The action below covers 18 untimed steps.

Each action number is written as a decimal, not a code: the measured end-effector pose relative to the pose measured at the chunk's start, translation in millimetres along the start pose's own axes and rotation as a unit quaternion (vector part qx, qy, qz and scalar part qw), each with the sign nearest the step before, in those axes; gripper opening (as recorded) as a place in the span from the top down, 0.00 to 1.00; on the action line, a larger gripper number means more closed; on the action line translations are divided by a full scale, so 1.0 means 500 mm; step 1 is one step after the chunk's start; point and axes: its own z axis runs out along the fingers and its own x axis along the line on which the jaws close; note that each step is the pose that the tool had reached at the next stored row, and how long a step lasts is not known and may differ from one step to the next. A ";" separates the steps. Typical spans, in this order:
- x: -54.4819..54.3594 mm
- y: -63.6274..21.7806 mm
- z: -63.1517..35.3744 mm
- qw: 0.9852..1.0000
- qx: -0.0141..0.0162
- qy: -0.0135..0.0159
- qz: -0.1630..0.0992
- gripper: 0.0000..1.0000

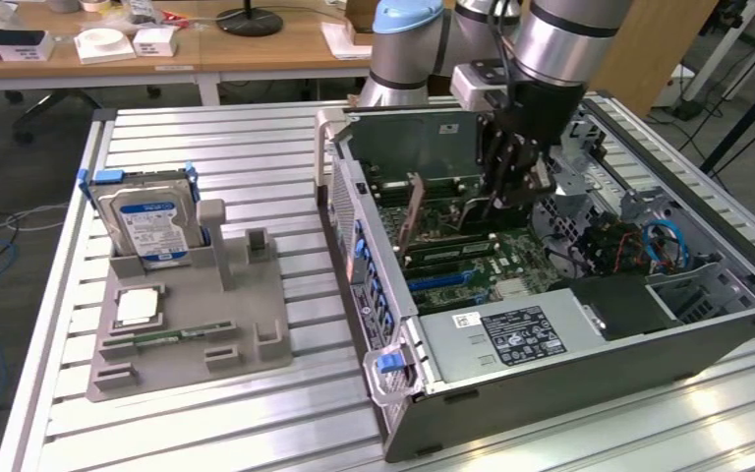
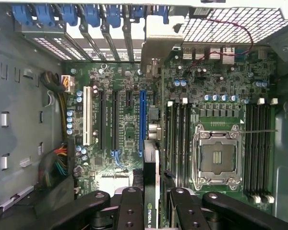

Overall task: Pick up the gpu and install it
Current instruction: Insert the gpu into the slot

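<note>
Inside case (image 1: 692, 324) — hand (image 2: 152, 199) grips gpu (image 2: 151, 191), green Nvidia logo showing.

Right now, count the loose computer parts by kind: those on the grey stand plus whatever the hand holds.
hard drive: 1
memory stick: 1
processor chip: 1
graphics card, in the hand: 1
Total: 4

Gpu (image 2: 151, 191) upper edge held between gripper (image 2: 152, 211) fingers.
</note>
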 end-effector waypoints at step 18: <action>0.000 -0.001 0.040 1.000 0.000 0.000 0.000 0.74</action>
